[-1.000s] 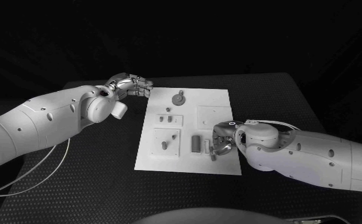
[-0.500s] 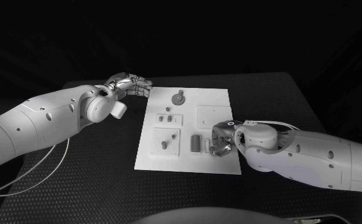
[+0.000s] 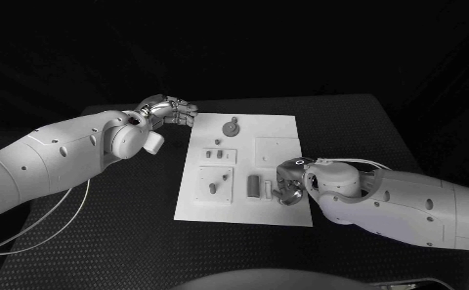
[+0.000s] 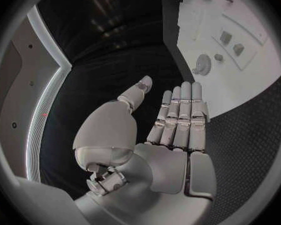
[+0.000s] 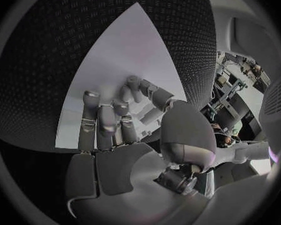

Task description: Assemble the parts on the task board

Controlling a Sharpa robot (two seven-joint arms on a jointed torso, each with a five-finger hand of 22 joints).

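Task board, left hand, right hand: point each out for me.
task board (image 3: 276, 129), head view, bare far right area of the plate.
left hand (image 4: 178, 116), left wrist view, middle of the straight fingers.
right hand (image 3: 287, 183), head view, fingers over the board.

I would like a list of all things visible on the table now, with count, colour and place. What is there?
table: one, black, under everything.
task board: one, white, middle of the table.
round part: one, grey, far end of the board.
small parts: several, grey, on the board's left side; exact count unclear.
upright part: one, grey, near the board's front, beside the right hand.
left hand: one, silver, at the board's far left corner, fingers straight, holding nothing.
right hand: one, silver, over the board's front right, fingers curled; whether it holds anything is unclear.
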